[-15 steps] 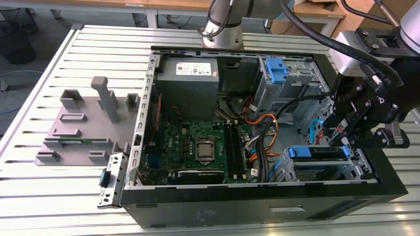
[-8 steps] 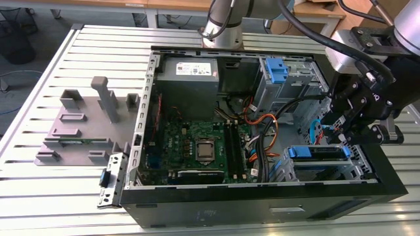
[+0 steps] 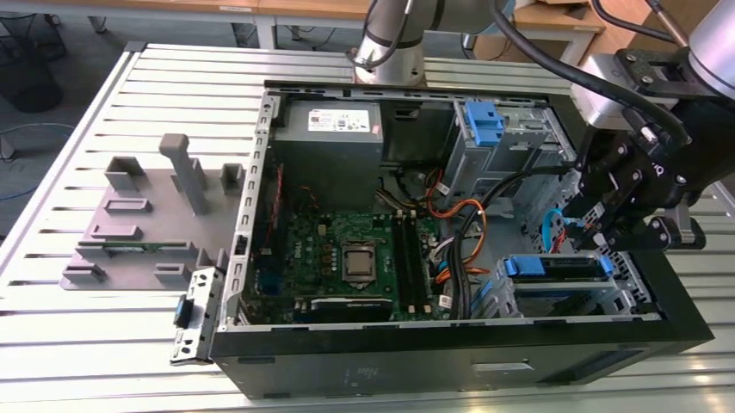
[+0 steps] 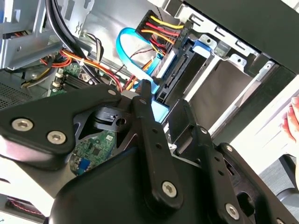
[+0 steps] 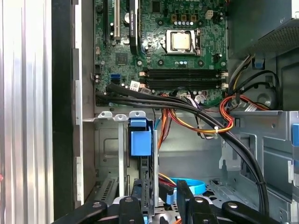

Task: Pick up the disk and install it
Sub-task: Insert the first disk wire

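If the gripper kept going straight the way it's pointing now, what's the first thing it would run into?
Probably the disk in its blue plastic carrier, standing on edge in the grey metal drive bay of the open black computer case. In the first wrist view the gripper points along it, though depth is unclear.

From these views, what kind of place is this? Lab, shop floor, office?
Likely a robotics lab or test cell for PC assembly: an open computer case lies on a slotted aluminium table, a grey parts fixture sits beside it, and wooden desks stand behind.
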You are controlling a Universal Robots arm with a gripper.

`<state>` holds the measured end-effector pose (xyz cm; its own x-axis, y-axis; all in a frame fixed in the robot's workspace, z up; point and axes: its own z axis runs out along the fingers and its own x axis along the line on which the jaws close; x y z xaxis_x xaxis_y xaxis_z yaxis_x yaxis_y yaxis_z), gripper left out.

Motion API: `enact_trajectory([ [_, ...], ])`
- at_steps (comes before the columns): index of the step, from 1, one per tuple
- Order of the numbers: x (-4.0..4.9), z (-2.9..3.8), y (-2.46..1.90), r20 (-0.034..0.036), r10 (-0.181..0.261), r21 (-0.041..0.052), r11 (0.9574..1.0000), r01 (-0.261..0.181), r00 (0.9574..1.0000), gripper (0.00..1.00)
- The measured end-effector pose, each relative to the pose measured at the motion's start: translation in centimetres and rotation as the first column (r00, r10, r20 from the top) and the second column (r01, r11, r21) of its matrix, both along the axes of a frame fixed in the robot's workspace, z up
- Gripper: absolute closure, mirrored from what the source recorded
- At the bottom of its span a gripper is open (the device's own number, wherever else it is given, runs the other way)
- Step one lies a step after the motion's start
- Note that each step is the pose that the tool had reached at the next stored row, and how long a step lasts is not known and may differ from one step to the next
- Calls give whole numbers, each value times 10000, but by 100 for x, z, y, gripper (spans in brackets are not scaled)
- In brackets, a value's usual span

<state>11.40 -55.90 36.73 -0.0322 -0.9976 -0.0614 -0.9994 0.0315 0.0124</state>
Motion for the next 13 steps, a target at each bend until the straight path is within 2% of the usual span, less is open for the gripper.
enact_trajectory([
  [9, 52, -60, 15, 0, -1, -5, 10000, 1, 10000, 58],
  [13, 53, -99, 15, 0, 0, -44, 10000, 0, 10000, 58],
])
